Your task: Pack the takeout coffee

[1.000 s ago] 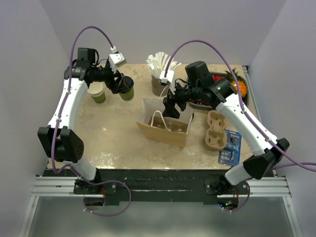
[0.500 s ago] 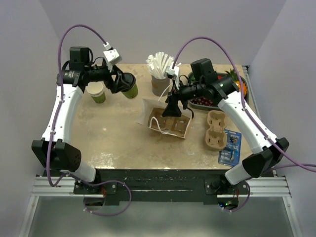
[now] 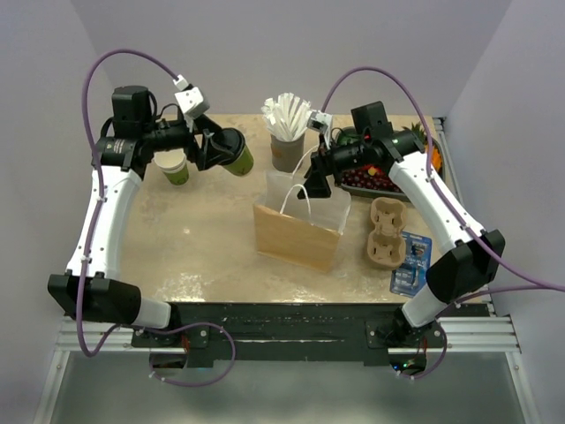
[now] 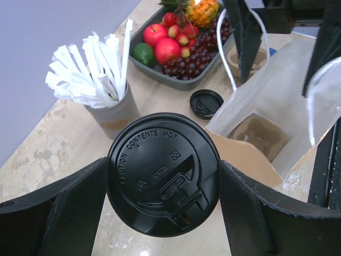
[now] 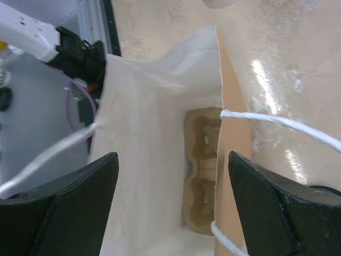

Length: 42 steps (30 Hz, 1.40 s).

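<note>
A: Starting at the left, what do you see?

B: A green paper cup with a cream rim and no lid (image 3: 172, 166) stands at the far left. Just right of it, the left gripper (image 3: 214, 148) is clamped on the takeout coffee (image 3: 237, 157), a small green paper cup with a round black plastic lid. It is tilted and looks lifted off the table.

A: How will it handle?

B: I'd guess it is light, with a thin wall that dents under a hard squeeze. The press-on lid could pop off or leak if the cup tips further. The body just under the lid rim looks the stiffest place to hold, and the fingers (image 4: 53, 208) flank it about there.

A: And further right?

B: A grey cup of white paper-wrapped straws (image 3: 287, 132), with a loose round black lid (image 4: 206, 103) lying near it. Then the brown paper bag with white string handles (image 3: 296, 234), standing upright and open. A moulded cardboard cup carrier (image 5: 205, 170) lies at its bottom.

A: The other arm?

B: The right gripper (image 3: 318, 184) hangs at the bag's mouth, jaws spread wide and gripping nothing. I cannot tell whether it touches the rim.

A: Past that?

B: A dark tray of fruit (image 4: 181, 80), a spare cardboard carrier (image 3: 385, 231) and a blue packet (image 3: 411, 263)
</note>
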Each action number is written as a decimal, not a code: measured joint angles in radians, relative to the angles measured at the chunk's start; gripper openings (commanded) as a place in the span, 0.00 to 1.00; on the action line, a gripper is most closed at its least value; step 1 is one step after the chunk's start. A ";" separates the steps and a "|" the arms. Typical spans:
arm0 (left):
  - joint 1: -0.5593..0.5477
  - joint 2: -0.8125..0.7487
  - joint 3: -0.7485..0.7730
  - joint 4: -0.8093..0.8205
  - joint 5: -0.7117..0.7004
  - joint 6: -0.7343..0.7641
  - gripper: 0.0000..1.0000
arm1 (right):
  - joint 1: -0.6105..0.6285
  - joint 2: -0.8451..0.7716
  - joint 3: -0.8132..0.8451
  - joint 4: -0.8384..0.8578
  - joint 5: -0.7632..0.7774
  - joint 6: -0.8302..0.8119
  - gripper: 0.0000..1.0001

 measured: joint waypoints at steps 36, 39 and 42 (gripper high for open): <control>0.000 -0.041 -0.151 0.293 0.109 -0.197 0.00 | 0.148 -0.042 -0.129 0.007 0.526 -0.686 0.99; 0.000 -0.041 -0.151 0.297 0.109 -0.201 0.00 | 0.150 -0.043 -0.120 -0.013 0.576 -0.711 0.99; 0.000 -0.041 -0.151 0.298 0.109 -0.201 0.00 | 0.153 -0.044 -0.117 -0.027 0.629 -0.729 0.99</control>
